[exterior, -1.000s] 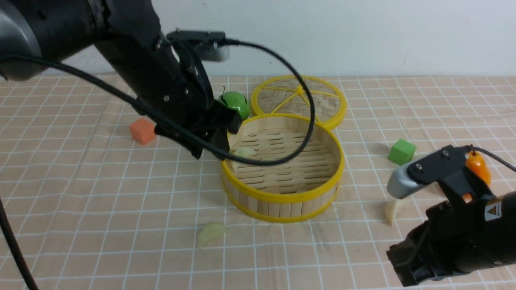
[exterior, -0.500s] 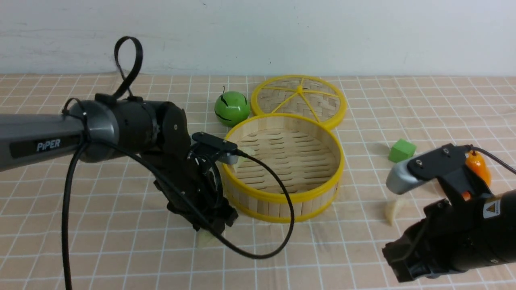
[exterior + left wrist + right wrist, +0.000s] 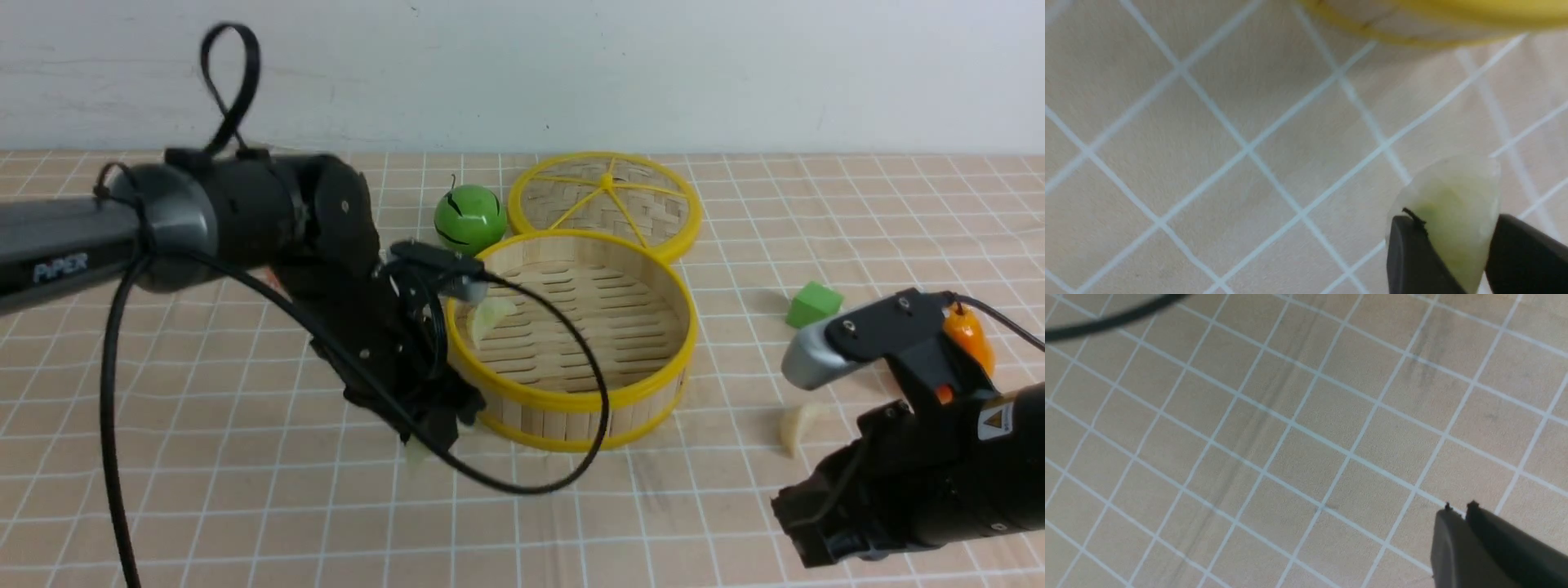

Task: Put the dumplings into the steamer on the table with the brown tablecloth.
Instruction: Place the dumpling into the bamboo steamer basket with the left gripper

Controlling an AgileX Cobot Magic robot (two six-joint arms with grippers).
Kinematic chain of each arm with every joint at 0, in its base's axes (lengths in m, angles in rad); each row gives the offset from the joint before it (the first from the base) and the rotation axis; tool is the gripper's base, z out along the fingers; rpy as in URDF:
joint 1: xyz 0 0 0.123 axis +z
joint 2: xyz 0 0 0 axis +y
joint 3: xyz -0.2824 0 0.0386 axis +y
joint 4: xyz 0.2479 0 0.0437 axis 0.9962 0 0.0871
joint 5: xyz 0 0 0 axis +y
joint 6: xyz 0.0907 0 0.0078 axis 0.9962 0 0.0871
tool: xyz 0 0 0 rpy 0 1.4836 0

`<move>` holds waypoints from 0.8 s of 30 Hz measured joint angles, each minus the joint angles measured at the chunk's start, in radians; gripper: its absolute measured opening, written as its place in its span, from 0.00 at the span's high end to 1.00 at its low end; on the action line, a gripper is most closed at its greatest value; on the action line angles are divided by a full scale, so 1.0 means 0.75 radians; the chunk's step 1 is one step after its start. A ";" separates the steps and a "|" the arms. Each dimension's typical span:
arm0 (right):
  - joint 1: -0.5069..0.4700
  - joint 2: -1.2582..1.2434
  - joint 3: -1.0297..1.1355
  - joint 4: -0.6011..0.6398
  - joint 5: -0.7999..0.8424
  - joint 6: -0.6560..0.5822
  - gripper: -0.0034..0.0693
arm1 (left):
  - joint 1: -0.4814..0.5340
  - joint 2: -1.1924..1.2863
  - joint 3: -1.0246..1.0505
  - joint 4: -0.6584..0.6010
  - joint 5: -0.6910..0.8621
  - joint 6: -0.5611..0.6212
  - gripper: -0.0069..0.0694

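Pale-green, crescent-shaped toy dumpling [image 3: 1457, 208] is clamped between our black left gripper's [image 3: 1457, 253] jaws, beside the round, yellow-rimmed bamboo steamer [image 3: 571, 327]. We have our black right gripper's [image 3: 1459, 514] jaws nearly together, above the tan, white-gridded tablecloth [image 3: 1306, 457].

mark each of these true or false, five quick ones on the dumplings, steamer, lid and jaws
1. The left jaws have a dumpling between them. True.
2. The woven lid covers the steamer. False: it lies behind the steamer, which is open on top.
3. A dumpling lies inside the steamer. True.
4. The right jaws are spread wide. False: they are nearly together, with nothing between them.
5. The green cube is in the steamer. False: it sits on the tablecloth, to the right of the steamer.
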 joint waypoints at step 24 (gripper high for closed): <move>0.000 0.000 0.000 0.012 -0.010 0.000 0.89 | 0.001 0.245 -0.184 -0.246 -0.320 -0.046 0.48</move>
